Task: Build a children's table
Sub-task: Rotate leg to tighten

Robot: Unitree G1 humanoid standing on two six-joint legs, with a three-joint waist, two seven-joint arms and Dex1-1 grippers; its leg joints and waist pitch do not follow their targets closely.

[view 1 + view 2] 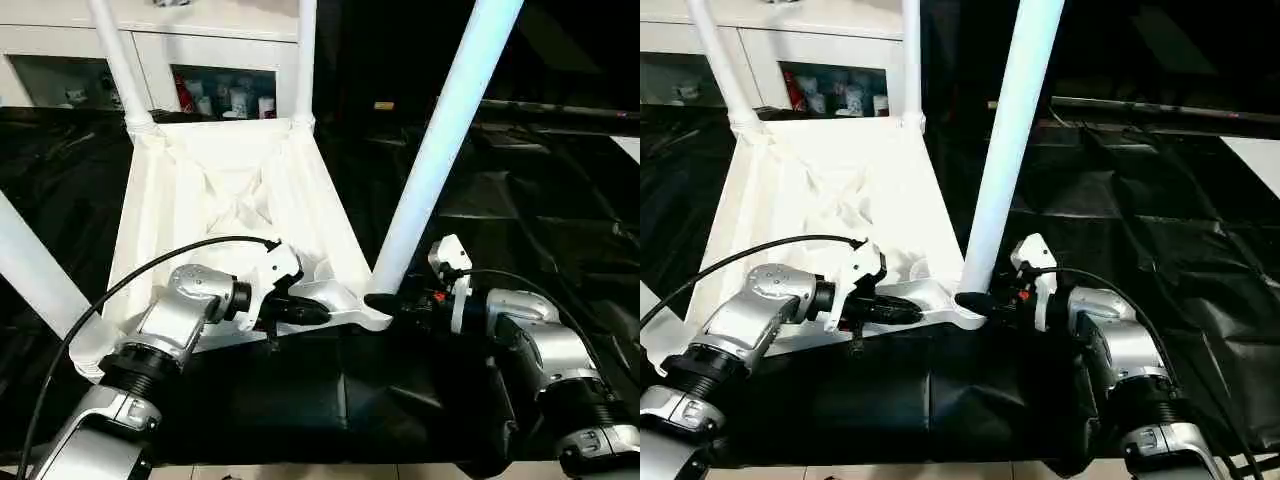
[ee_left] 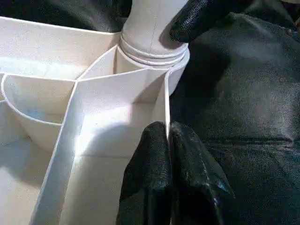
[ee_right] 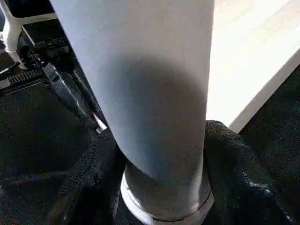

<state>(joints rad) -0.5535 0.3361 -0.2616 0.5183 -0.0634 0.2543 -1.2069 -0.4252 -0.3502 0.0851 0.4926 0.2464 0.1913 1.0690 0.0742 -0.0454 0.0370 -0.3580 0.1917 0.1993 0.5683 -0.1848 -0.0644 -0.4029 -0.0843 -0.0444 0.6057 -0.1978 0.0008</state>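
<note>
- Tabletop [image 1: 230,190] upside down on black-draped table [image 1: 520,220], ribbed underside up, legs up at corners.
- Near-right leg [image 1: 440,140] seated in corner socket [image 2: 150,58].
- L gripper [image 2: 168,176] pinched shut on tabletop's near rim wall, just beside that socket.
- R gripper [image 3: 161,178] clamped round the leg's base, fingers [image 3: 243,173] either side.
- White cabinet [image 1: 200,60] behind.

Black fingers [image 3: 243,173] clasp the white leg [image 3: 154,93] near its base
</note>
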